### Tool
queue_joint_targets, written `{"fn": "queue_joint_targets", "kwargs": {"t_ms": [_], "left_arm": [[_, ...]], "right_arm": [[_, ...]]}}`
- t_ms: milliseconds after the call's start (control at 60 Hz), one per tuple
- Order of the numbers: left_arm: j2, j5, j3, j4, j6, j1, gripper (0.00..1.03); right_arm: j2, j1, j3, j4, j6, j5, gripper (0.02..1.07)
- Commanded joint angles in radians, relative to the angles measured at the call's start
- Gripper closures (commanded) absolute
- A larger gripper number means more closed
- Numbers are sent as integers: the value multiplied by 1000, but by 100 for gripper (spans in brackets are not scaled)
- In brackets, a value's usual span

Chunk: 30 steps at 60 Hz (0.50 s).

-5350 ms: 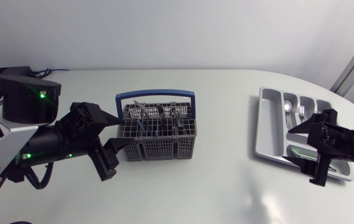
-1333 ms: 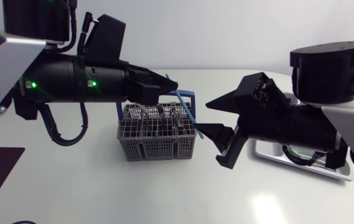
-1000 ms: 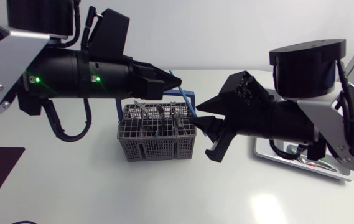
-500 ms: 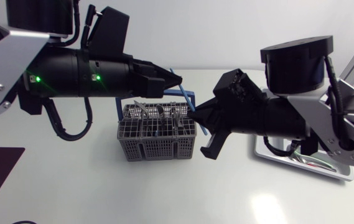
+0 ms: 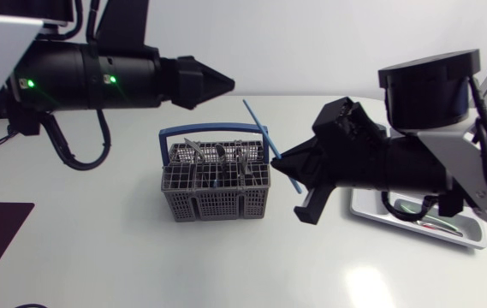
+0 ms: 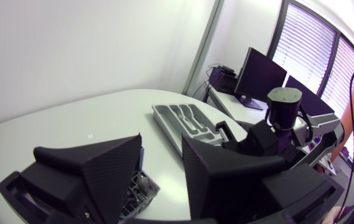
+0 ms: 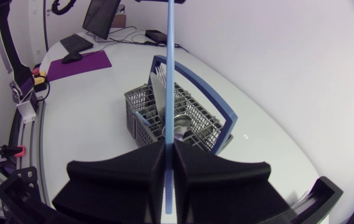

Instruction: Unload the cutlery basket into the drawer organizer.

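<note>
My right gripper (image 5: 288, 166) is clenched on a thin blue rod (image 5: 259, 126) just beside the cutlery basket (image 5: 213, 193). My left gripper (image 6: 162, 139), released, hovers near that basket.

Showed 1 white table (image 5: 226, 257), smooth and faintly glossy, with a rounded far edge. Caught a soft patch of glare (image 5: 369, 282) near its front. Was lit evenly, throwing only faint shadows.

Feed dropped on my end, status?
Right gripper shut on blue stick, out of cutlery basket. Left gripper open, empty, raised near basket. No obstruction seen toward drawer organizer.
</note>
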Motion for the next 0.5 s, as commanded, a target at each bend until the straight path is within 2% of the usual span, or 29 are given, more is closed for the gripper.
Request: {"fn": "queue_joint_targets", "kwargs": {"t_ms": [0,100,200,300,483], "left_arm": [[-29,35,46,-10,-18,73,17],[-41,84,54,-32,11,154,17],[-53,101,40,-72,108,209,17],[-56,136,21,-144,233,229,17],[-84,141,-57,-222,436,228,17]], "right_arm": [[-48,-62,-29,-31,1,-30,101],[-75,-168,-33,-61,0,-81,101],[-80,-300,-34,-81,1,-135,101],[-68,-408,-36,-81,18,-146,101],[58,-585,1,-43,138,-121,101]]}}
